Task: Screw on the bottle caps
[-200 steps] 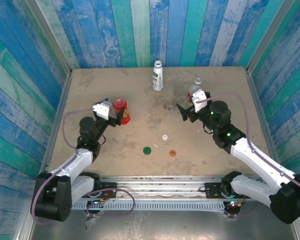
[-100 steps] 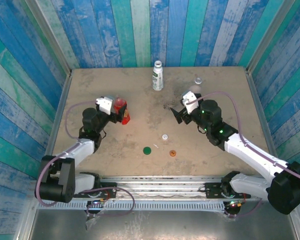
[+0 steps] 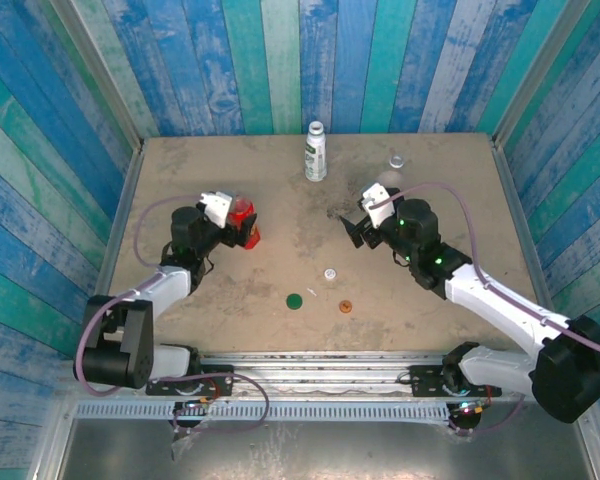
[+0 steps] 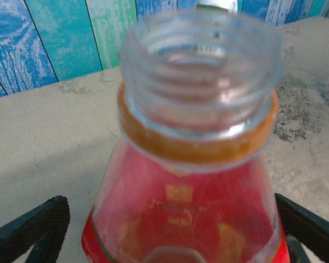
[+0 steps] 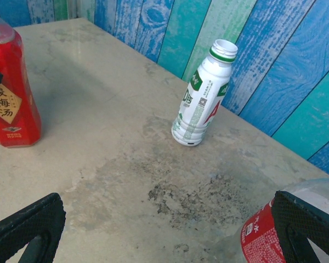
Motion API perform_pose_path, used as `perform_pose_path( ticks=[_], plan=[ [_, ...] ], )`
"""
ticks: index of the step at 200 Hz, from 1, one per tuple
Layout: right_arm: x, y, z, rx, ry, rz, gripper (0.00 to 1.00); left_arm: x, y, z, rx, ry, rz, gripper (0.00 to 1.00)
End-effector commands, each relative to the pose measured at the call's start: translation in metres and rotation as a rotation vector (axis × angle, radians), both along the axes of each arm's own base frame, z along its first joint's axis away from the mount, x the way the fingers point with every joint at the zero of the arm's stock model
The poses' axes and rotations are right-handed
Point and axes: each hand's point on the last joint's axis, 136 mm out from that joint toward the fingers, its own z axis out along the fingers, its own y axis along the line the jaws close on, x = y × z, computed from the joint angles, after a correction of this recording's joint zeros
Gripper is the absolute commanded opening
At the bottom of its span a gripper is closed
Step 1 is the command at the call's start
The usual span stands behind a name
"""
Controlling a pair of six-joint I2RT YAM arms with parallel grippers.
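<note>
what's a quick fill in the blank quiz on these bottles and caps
1. The green cap, white cap and orange cap all lie on the ___.
2. The ___ cap lies farthest left.
3. The open left gripper straddles the red bottle, whose neck ring is ___.
4. The white bottle has ___ cap on.
Missing: table; green; orange; no.

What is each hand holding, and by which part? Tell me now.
Nothing is held. The left hand stands open, its fingers flanking the red bottle high up, not clamped on it. The right hand is open, nothing between its fingers.
</note>
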Motion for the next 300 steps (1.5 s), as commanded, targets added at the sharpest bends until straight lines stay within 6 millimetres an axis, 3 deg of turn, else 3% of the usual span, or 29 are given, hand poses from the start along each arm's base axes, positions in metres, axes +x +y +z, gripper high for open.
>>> perform_pose_path(
  ticks=[1,17,59,130,224,257,300],
  plan=[
    [0.004,0.003,0.009,0.0,-0.026,-0.002,1.0,0.002,-0.004,-0.007,0.02,0.022,-0.035,0.89],
    [0.005,0.003,0.007,-0.002,-0.023,-0.002,1.0,0.001,-0.007,-0.006,0.019,0.02,-0.055,0.8],
    [0.007,0.005,0.003,0.004,-0.004,-0.007,1.0,-0.002,-0.012,-0.002,0.007,0.004,-0.087,0.69],
    [0.012,0.006,-0.007,0.043,0.053,-0.037,1.0,-0.009,-0.026,0.013,0.0,-0.029,-0.141,0.6],
    [0.009,0.006,-0.017,0.139,0.125,-0.069,1.0,-0.044,-0.129,0.039,-0.116,-0.068,-0.48,0.62],
    [0.007,-0.002,-0.018,0.143,0.123,-0.105,1.0,-0.055,-0.166,0.025,-0.088,-0.033,-0.575,0.63],
    [0.005,-0.006,-0.021,0.132,0.129,-0.119,1.0,-0.051,-0.178,0.005,-0.059,0.026,-0.599,0.64]
  ],
)
